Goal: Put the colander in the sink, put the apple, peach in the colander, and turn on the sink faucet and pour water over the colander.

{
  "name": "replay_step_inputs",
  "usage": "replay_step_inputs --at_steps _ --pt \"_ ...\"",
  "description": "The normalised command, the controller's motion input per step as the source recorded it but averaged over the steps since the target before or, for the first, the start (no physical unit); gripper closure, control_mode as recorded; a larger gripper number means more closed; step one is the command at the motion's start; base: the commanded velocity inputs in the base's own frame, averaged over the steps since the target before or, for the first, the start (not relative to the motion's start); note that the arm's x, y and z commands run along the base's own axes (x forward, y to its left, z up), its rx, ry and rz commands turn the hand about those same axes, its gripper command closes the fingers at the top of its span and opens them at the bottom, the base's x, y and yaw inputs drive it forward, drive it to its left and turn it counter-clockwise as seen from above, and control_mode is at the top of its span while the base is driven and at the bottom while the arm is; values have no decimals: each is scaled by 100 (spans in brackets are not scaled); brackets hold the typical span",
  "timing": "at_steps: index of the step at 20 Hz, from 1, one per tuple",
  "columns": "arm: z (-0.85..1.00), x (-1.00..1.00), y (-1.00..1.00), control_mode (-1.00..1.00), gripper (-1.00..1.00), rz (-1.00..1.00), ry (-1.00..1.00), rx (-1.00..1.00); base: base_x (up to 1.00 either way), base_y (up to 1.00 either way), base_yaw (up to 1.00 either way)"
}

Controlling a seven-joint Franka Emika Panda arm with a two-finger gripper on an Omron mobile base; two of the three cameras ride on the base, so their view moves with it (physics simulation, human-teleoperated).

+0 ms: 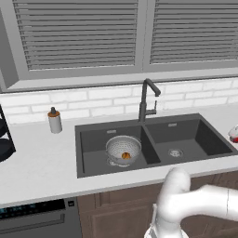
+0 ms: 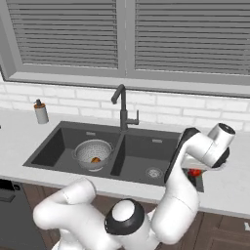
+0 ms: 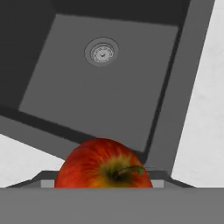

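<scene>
Apple (image 3: 103,164) sits between my gripper's (image 2: 195,172) jaws, which pinch it over the right edge of the sink (image 1: 88,132). The colander (image 1: 123,149) rests in the left basin with an orange fruit inside — the peach, I judge. Next I carry the apple left, over the divider, and release above the colander.
</scene>
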Motion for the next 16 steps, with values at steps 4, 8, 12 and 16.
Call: replay_step_inputs --at_steps 4,8,12,16 --pt "47 -4 100 -100 100 4 -13 0 0 0 0" --pt "54 0 100 -100 100 0 -8 0 0 0 0" --pt "64 0 100 -100 100 0 0 0 0 0 0" --pt "53 0 100 -100 100 0 2 0 0 0 0"
